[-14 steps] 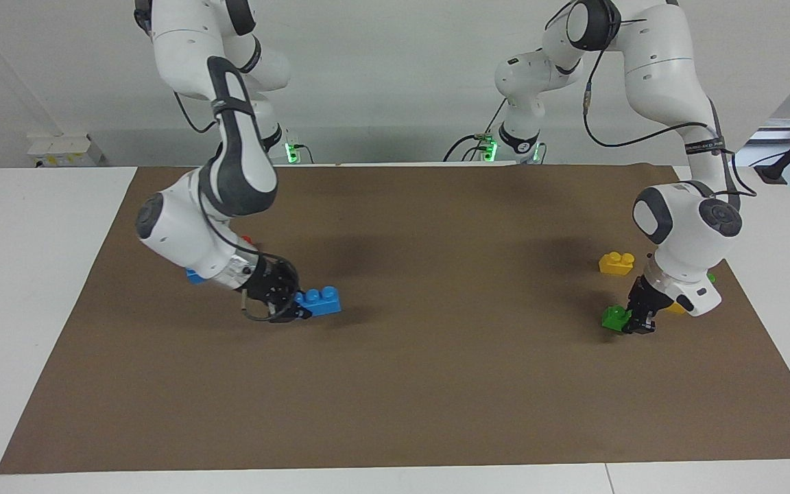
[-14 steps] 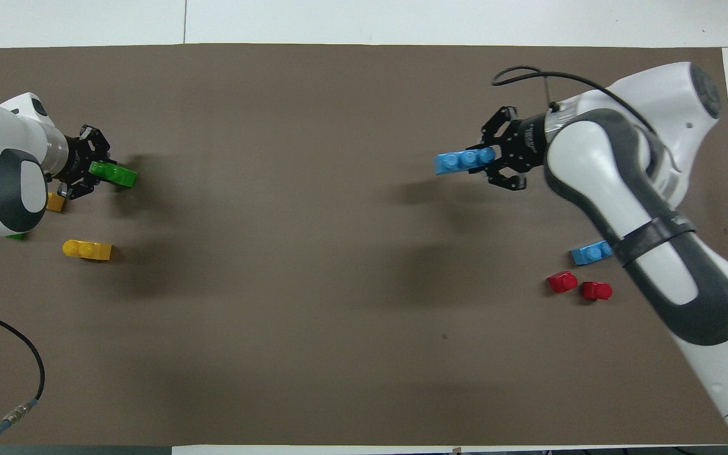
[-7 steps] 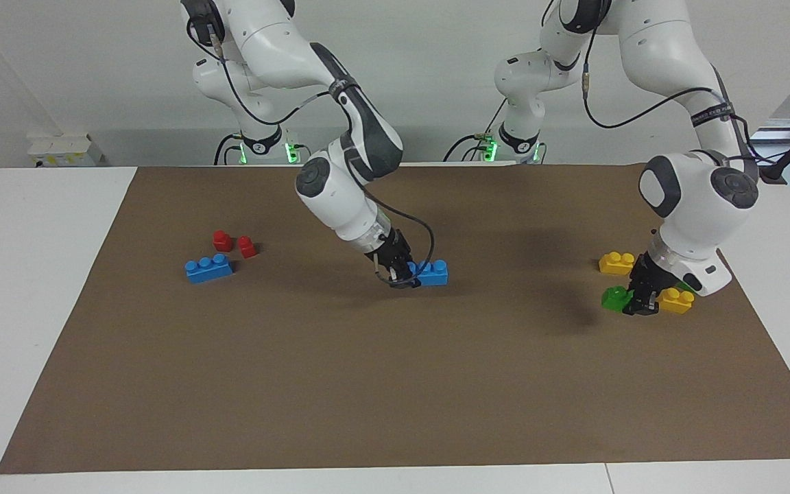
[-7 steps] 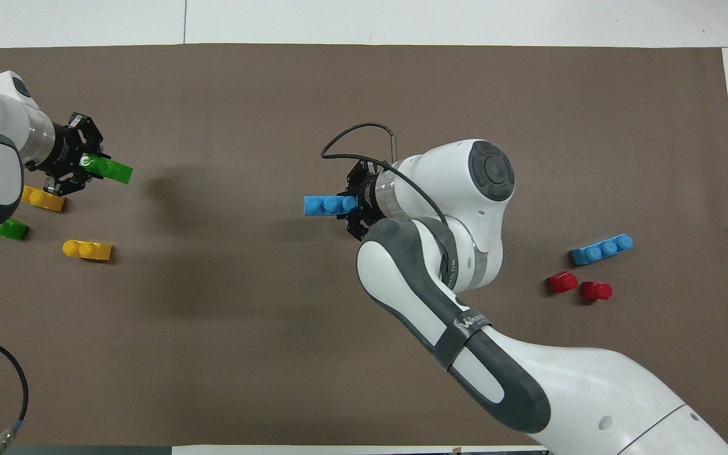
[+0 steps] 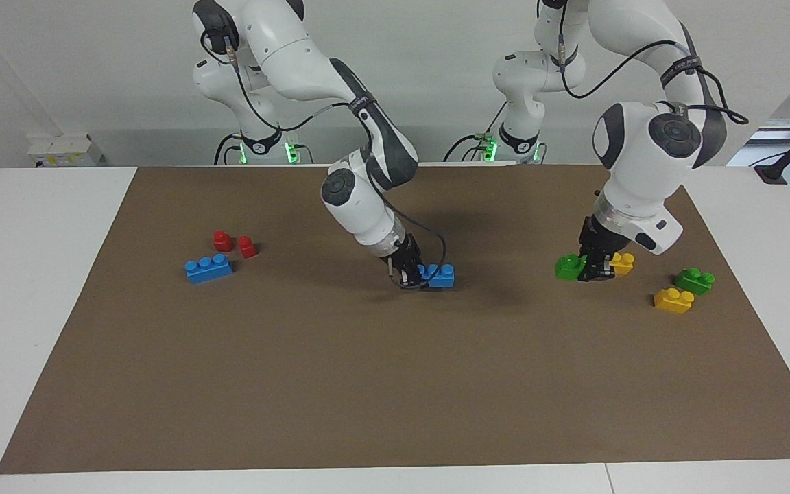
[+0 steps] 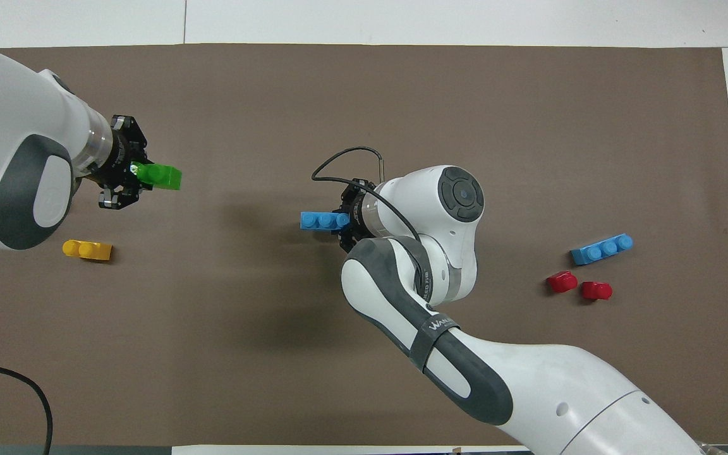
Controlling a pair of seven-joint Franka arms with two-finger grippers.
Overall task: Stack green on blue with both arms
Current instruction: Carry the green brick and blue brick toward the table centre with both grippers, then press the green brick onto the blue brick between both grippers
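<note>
A: Changes since a second ago?

B: Right claw [image 5: 410, 274] has carried its blue brick [image 5: 440, 275] from the right arm's end to mid-mat, low over the brown mat [image 5: 395, 384]; whether the brick touches down, cannot tell. Left claw [image 5: 592, 266] has lifted the green brick [image 5: 566, 266] and moved it toward the centre, uncovering a second green brick [image 5: 695, 280] and a yellow brick [image 5: 673, 300].

A: Claw states?

B: Both pinching: right on one end of the blue brick, left on the green brick.

A: Materials, shapes?

B: Glossy moulded plastic. Blue long and low, three round studs; green short, two studs. The spare blue brick [image 5: 208, 267] and two red blocks [image 5: 234, 243] lie unmoved at the right arm's end. Another yellow brick [image 5: 623, 263] shows partly, past the left claw. Mat matte, flat, on a white surface [image 5: 31, 288].
</note>
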